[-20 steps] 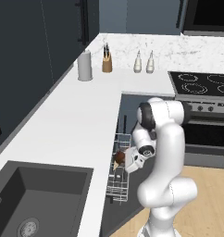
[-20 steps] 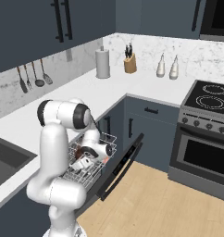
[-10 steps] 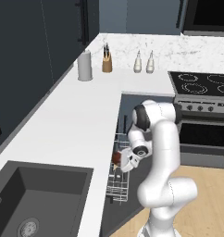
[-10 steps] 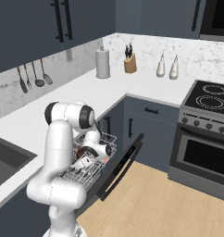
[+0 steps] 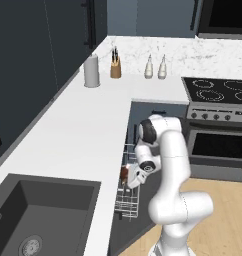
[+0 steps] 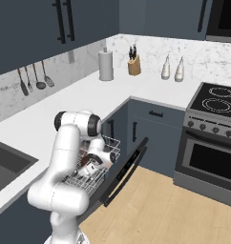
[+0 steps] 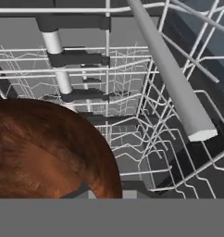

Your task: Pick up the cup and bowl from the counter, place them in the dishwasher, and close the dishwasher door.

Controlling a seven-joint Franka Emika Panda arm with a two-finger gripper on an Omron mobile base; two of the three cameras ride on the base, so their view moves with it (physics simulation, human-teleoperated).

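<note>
The white arm folds down from its shoulder over the open dishwasher (image 6: 118, 164), wrist bent low so the gripper (image 5: 128, 179) reaches into the pulled-out white wire rack (image 6: 96, 177), jaws clamped on the glossy reddish-brown round bowl (image 7: 46, 150). The bowl hangs just above the rack's tines (which way its mouth faces I cannot tell). The slate blue-grey door (image 6: 128, 171) slants open beside the rack, and a grey bar (image 7: 167, 74) crosses close in the hand view.

White counter (image 5: 68, 130); grey canister (image 5: 91, 71), knife block (image 5: 115, 66), two shakers (image 5: 155, 67)
</note>
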